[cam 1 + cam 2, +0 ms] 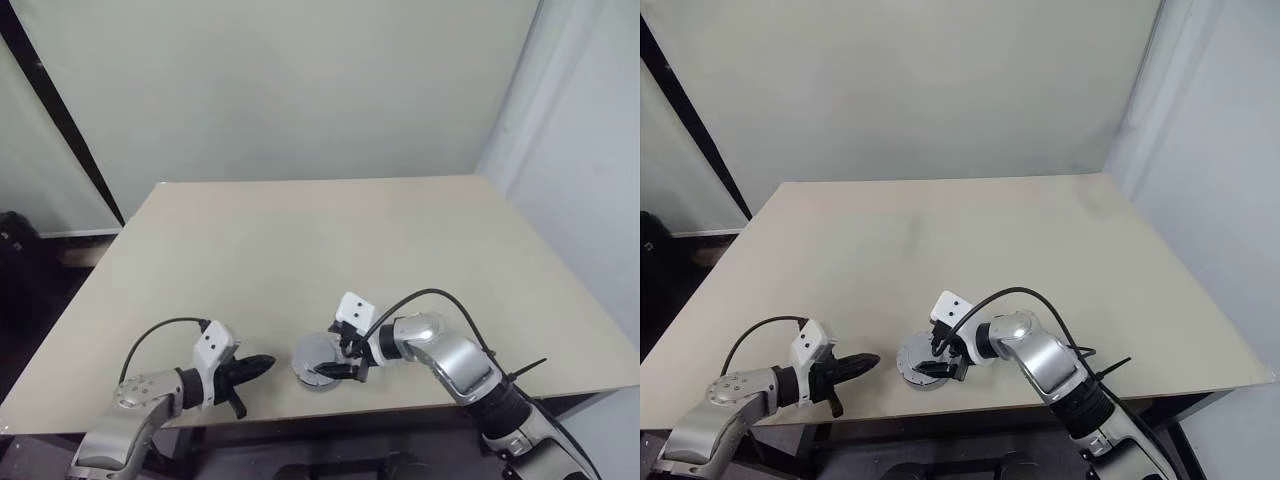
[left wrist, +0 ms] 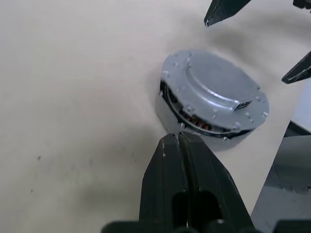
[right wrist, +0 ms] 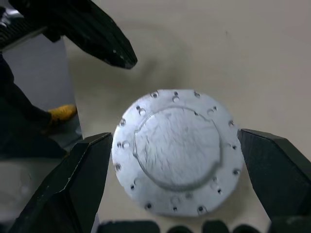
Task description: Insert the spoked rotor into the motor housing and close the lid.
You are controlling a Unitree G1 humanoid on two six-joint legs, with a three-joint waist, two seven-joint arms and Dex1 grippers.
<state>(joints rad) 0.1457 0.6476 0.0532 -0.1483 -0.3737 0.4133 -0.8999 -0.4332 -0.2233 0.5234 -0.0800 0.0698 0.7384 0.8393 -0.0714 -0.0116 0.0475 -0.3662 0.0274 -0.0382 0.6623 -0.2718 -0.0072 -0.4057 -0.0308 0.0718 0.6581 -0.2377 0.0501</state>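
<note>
The grey lid [image 3: 177,150] lies flat on top of the motor housing [image 2: 194,120], whose copper windings show through the side gap. The pair sits near the table's front edge [image 1: 312,357]. My right gripper [image 3: 174,141] is open, one finger [image 3: 82,179] on each side of the lid and clear of its rim. My left gripper [image 2: 178,141] is shut and empty, its tip pointing at the housing from the left, a short gap away [image 1: 255,366]. The spoked rotor is hidden.
The beige table [image 1: 330,250] stretches bare behind the housing. Its front edge runs just below both grippers. A black cable [image 1: 440,300] loops over the right wrist. Pale walls stand behind and to the right.
</note>
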